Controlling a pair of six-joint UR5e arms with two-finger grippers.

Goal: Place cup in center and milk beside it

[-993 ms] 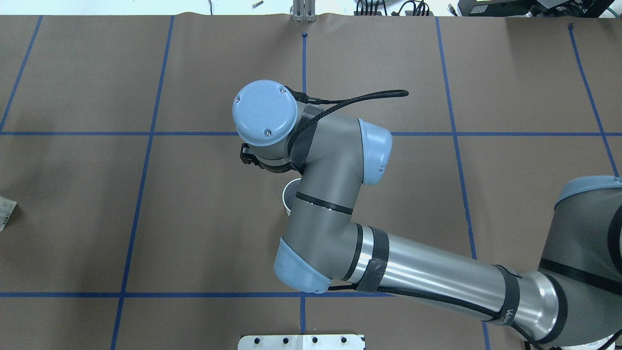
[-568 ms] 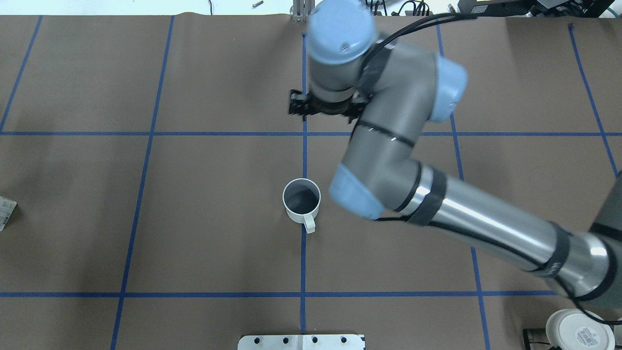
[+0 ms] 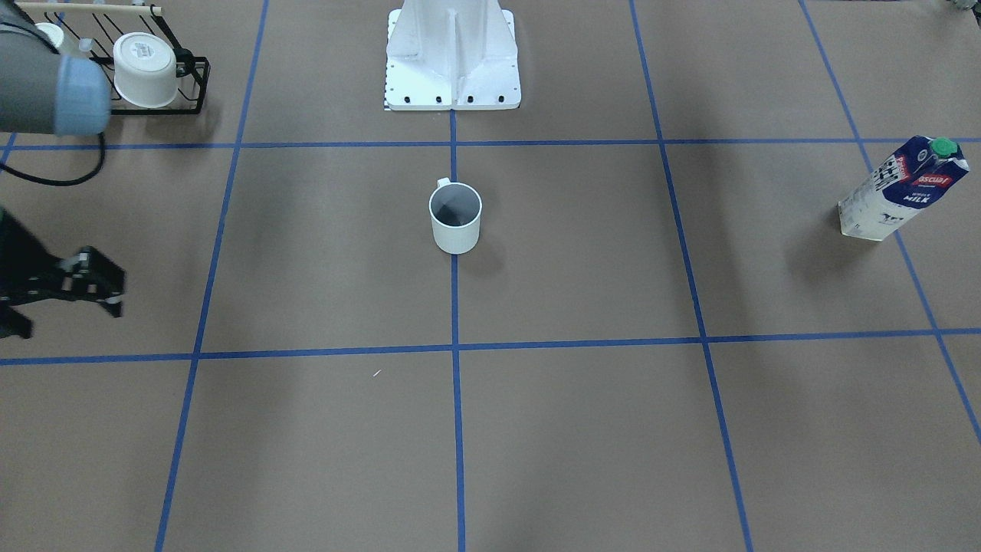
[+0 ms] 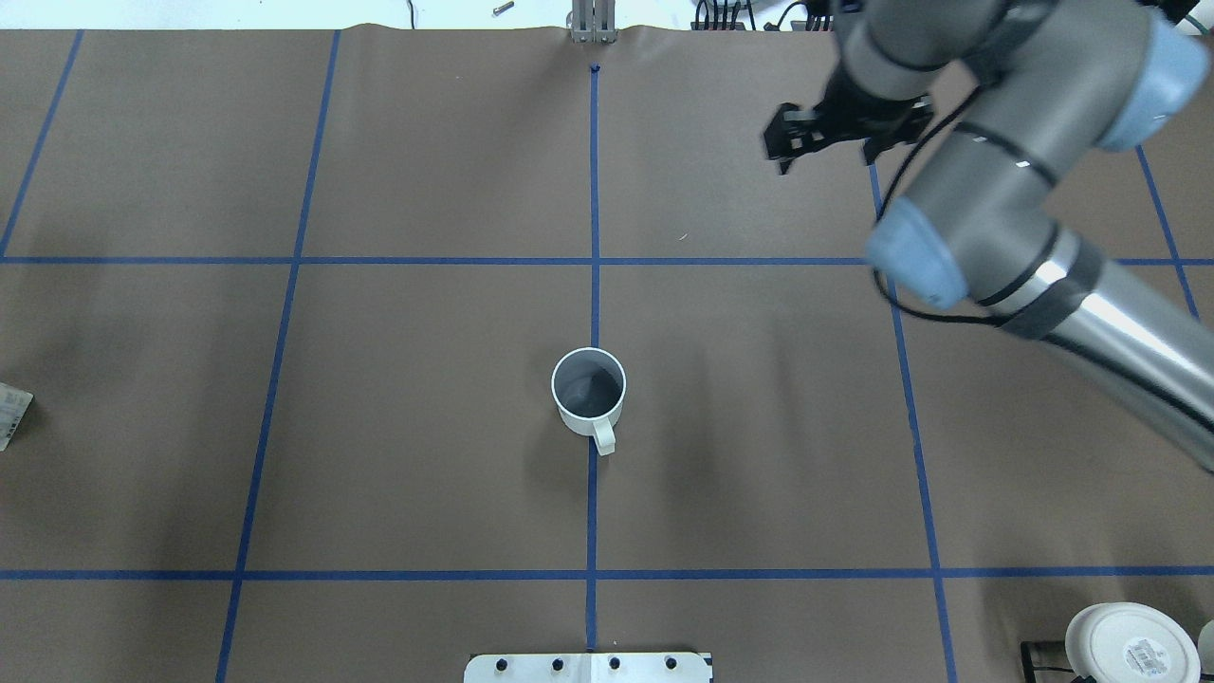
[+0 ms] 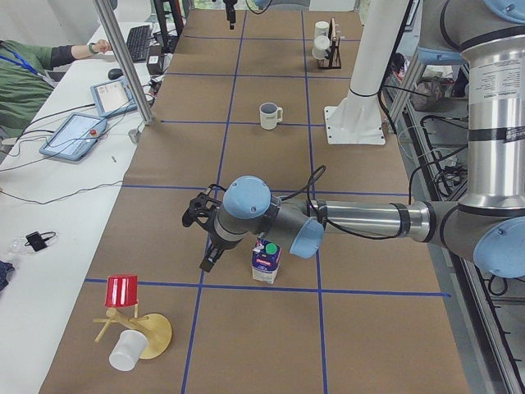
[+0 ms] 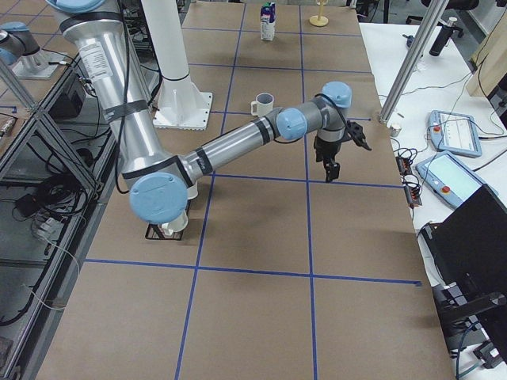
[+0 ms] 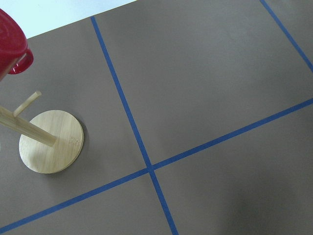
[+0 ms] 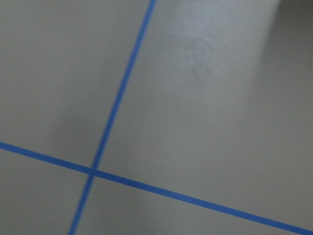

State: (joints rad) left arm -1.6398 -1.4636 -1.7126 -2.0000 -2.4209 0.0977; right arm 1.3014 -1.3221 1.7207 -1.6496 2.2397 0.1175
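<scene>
The cup [image 4: 588, 389], white with a dark grey inside, stands upright on the centre blue tape line [image 4: 594, 304], handle toward the robot; it also shows in the front view [image 3: 455, 218]. My right gripper [image 4: 825, 152] is open and empty, raised over the far right of the table, well away from the cup; the front view shows it at the left edge [image 3: 69, 307]. The milk [image 3: 900, 188] stands upright at the table's left end, alone. My left gripper [image 5: 205, 246] shows only in the exterior left view, beside the milk [image 5: 266, 261]; it is open.
A black rack [image 3: 191, 73] at the right near corner holds a wider white cup [image 4: 1129, 645] with a label on its base. A wooden mug tree [image 5: 135, 328] with a red cup and a white cup hanging on it stands at the left end. The white base plate [image 4: 588, 667] is at the near edge.
My right arm has risen from over the cup and swung away to the far right. The cup, first hidden under the arm, stands uncovered in the same place.
</scene>
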